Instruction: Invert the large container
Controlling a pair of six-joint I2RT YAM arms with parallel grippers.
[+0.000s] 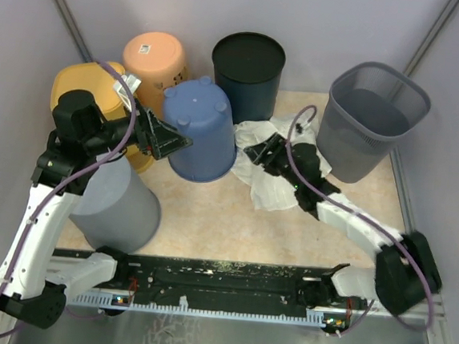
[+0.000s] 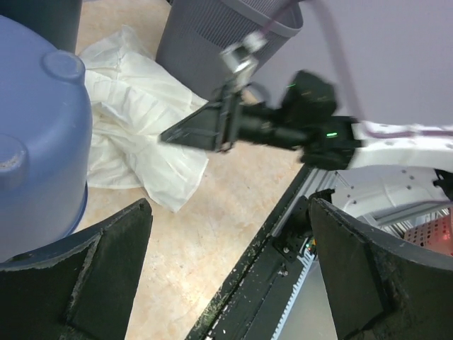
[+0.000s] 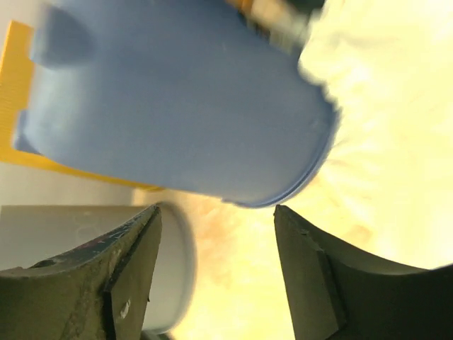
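Far left: yellow plastic container (image 1: 75,80), partly hidden behind the left arm. Near it, toward the front, a plain grey plastic bin (image 1: 122,204) stands base up. Behind, at the far wall, a peach-orange plastic bucket (image 1: 156,56) also sits base up.

Left gripper (image 1: 168,140): jaws wide apart, nothing between them. It sits just beside the left wall of the large blue plastic bin (image 1: 202,131); cannot tell if a fingertip touches it. In the left wrist view the blue bin (image 2: 35,127) is left of and outside the left finger (image 2: 92,283), and bare tan table (image 2: 212,212) shows in the gap.

The blue bin stands left of centre on the table, base up with round feet on top and rim down. It lies between the two grippers.

Behind it at the far wall is a dark round plastic bin (image 1: 249,61), upright with its mouth open.

Right gripper (image 1: 255,152): jaws apart, holding nothing, near the blue bin's right side and over a crumpled white plastic sheet (image 1: 275,188). In the right wrist view the blue bin (image 3: 177,106) fills the area beyond the fingertips (image 3: 120,276), not between them. The left wrist view shows the right gripper (image 2: 177,134) hanging above the white sheet (image 2: 134,120).

Far right: grey mesh wastebasket (image 1: 372,120), upright, touching the sheet's edge.
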